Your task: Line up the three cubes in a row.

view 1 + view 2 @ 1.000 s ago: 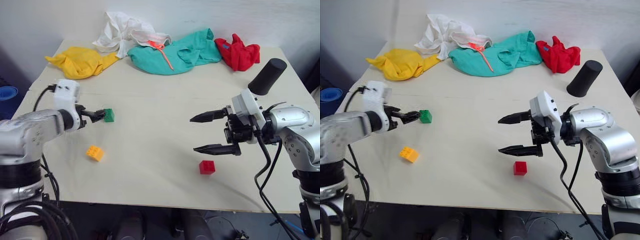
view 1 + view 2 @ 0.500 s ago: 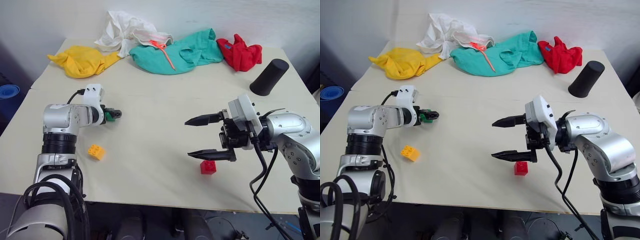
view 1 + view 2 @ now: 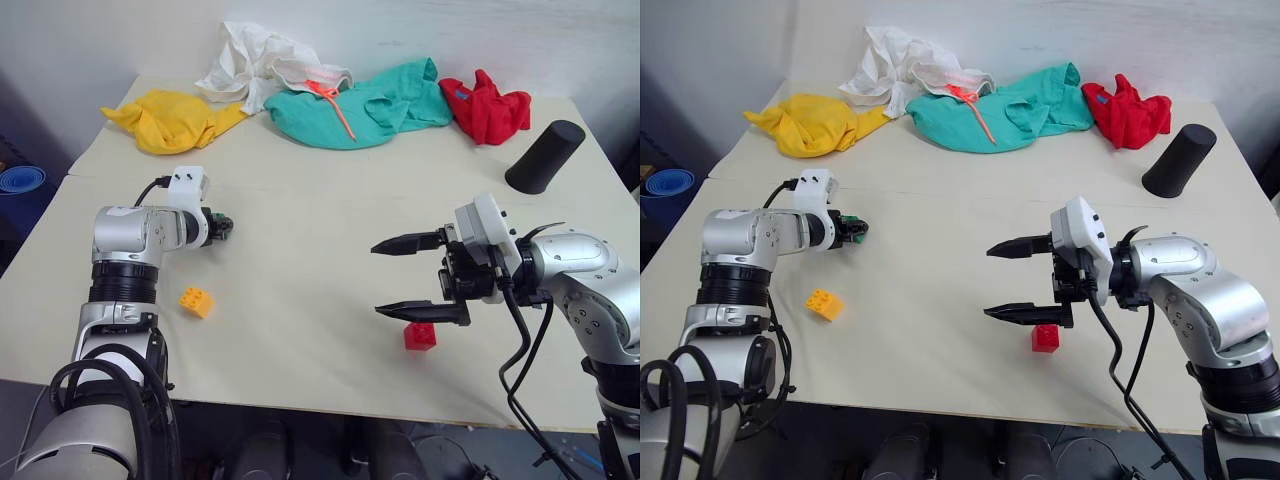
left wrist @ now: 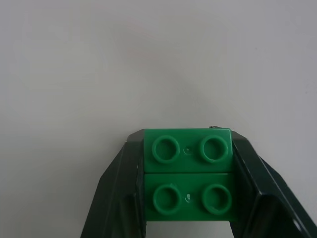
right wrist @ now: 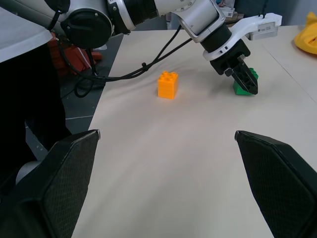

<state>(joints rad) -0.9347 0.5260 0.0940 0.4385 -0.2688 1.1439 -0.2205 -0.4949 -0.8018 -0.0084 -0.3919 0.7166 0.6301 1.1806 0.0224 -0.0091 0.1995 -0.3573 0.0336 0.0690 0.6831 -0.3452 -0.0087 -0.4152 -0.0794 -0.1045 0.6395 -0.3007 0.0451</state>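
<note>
My left gripper (image 3: 222,226) is shut on the green cube (image 4: 187,181) at the table's left side; the studded top shows between the black fingers (image 4: 116,198). The cube rests low on the table (image 3: 300,290). The orange-yellow cube (image 3: 196,301) lies nearer the front edge, just below the left gripper in the eye views. The red cube (image 3: 419,335) sits front right. My right gripper (image 3: 378,279) hangs open just above and left of the red cube, pointing left, with nothing between its fingers. The right wrist view looks across at the orange-yellow cube (image 5: 168,85) and the gripped green cube (image 5: 242,87).
A tall black cylinder (image 3: 545,157) leans at the far right. Yellow (image 3: 170,120), white (image 3: 260,65), teal (image 3: 360,100) and red (image 3: 490,105) garments lie along the back edge. A blue object (image 3: 20,180) sits off the table's left side.
The left arm reached forward to the green cube and its fingers closed on it. The right gripper stayed open in place. The camera view shifted slightly.
</note>
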